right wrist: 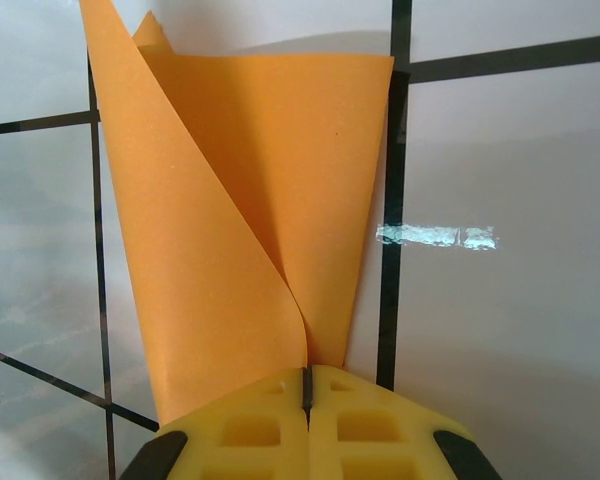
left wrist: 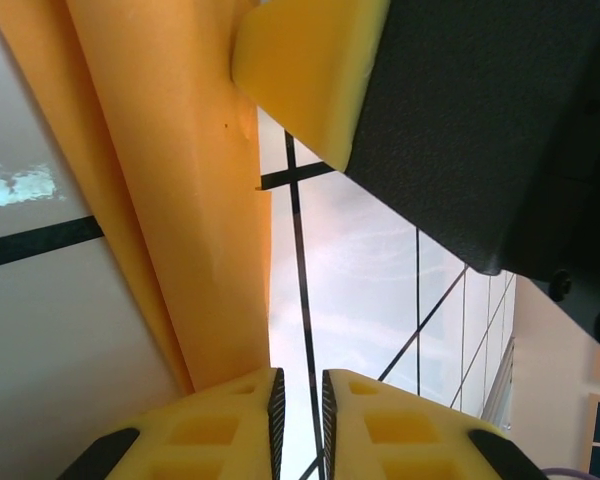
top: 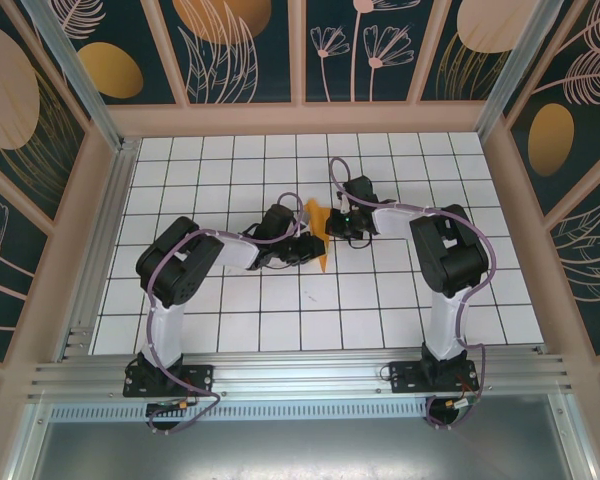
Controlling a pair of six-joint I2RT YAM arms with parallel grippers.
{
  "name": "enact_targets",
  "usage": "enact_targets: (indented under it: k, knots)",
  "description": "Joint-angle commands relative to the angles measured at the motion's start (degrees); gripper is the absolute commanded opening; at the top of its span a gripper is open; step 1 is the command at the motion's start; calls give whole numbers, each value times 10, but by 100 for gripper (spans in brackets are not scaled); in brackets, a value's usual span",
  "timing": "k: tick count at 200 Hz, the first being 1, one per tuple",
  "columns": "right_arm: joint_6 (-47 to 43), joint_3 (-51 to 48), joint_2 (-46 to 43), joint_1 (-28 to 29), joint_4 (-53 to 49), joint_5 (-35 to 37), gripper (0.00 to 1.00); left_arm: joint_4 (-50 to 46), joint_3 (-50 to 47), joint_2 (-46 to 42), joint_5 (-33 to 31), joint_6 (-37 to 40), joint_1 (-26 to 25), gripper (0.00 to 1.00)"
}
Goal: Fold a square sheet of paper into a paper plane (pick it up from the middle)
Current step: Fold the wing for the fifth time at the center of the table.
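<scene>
Because a crease needs one end held fast, my right gripper (right wrist: 305,395) is clamped on the narrow end of the orange sheet (right wrist: 240,220). Its jaws are fully together with the paper pinched in the seam, so 2 layers fan out from my fingertips as a wedge. My left gripper (left wrist: 300,405) sits just left of the paper, touching its face. The fingers are a thin slit apart with only tile showing through, and nothing is held. I judge it is placed to press a flap. The sheet is mid-way across the tiled table (top: 280,320), between my 2 grippers.
</scene>
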Motion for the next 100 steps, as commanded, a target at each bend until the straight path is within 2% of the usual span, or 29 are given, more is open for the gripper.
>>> enact_targets:
  k: [1, 100]
  knots:
    - [-10, -3, 28, 5, -38, 6, 0, -11, 6, 14, 6, 2, -2, 21]
    - [-3, -9, 29, 6, -35, 4, 0, -28, 19, 6, 2, 10, -14, 23]
